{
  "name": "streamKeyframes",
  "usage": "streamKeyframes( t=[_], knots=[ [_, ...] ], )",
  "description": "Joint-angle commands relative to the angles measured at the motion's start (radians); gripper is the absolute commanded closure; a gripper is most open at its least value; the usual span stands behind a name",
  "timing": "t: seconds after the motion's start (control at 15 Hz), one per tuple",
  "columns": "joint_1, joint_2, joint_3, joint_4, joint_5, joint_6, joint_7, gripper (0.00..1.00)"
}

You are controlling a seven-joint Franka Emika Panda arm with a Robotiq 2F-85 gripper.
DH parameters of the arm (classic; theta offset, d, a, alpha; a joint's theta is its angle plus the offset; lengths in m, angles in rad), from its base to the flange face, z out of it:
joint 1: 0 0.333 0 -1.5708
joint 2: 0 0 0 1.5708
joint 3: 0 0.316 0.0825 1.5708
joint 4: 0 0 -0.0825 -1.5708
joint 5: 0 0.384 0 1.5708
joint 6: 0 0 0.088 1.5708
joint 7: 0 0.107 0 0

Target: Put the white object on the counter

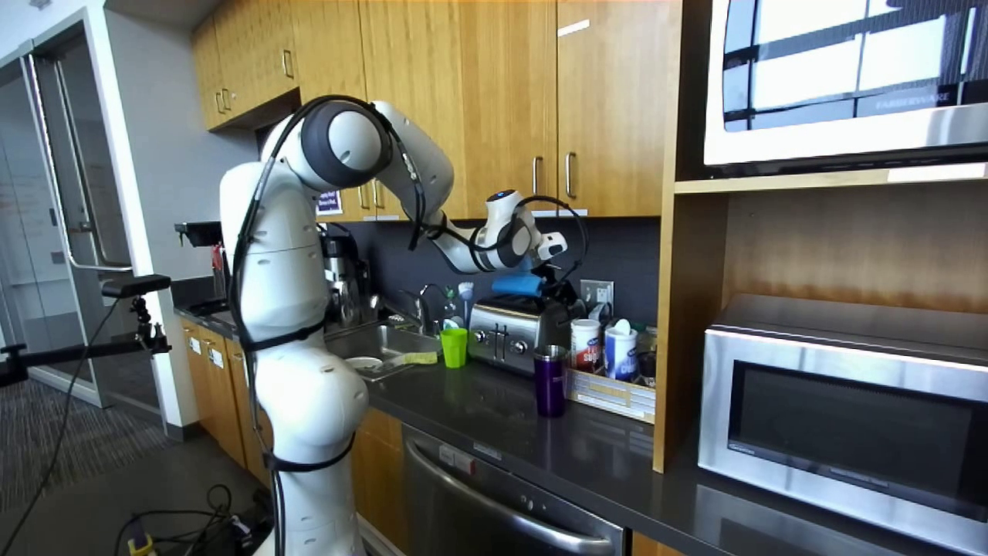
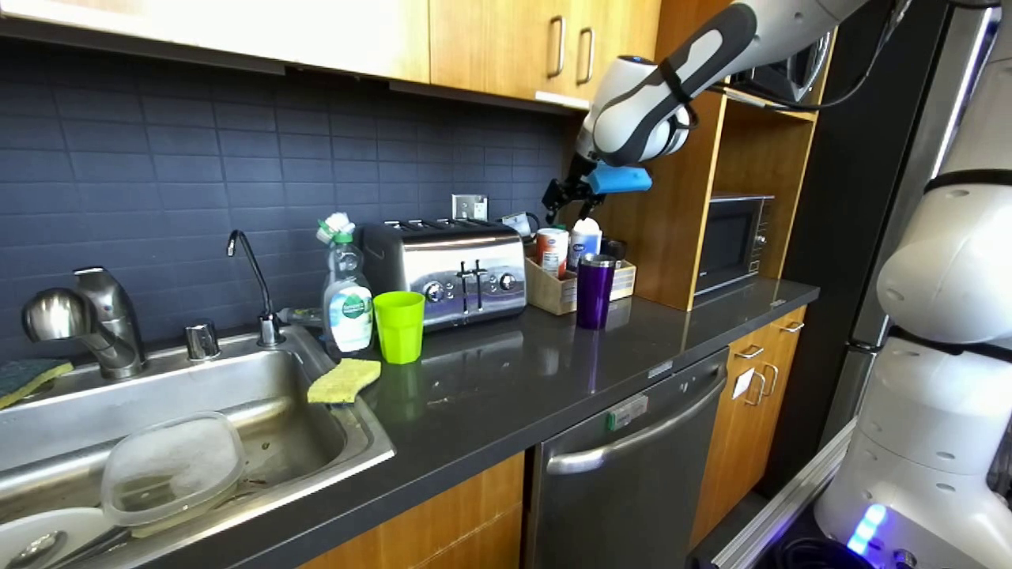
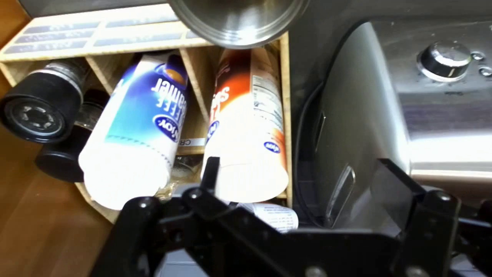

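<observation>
My gripper (image 3: 300, 167) is open, with nothing between its fingers. In an exterior view the gripper (image 2: 570, 212) hangs above the wooden organizer beside the toaster. In the wrist view its left finger overlaps the white top of the red-and-white canister (image 3: 248, 154); I cannot tell whether they touch. The blue-and-white creamer canister (image 3: 134, 127) leans in view to the left. Both canisters stand in the organizer (image 2: 553, 294). A small white printed item (image 3: 275, 217) lies behind them, partly hidden. I cannot tell which is the white object. The dark counter (image 1: 478, 409) also shows in an exterior view (image 2: 490, 395).
The steel toaster (image 2: 466, 273) stands next to the organizer. A purple tumbler (image 2: 594, 294) stands in front of it. A green cup (image 2: 400, 325), soap bottle (image 2: 349, 304) and sink (image 2: 292, 427) are farther along. A wooden shelf wall (image 1: 668, 309) borders the organizer.
</observation>
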Motion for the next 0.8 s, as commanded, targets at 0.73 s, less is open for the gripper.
streamKeyframes(
  t=[0.73],
  knots=[
    [0.018,0.165,-0.055,0.163,0.149,-0.010,-0.150,0.00]
  ],
)
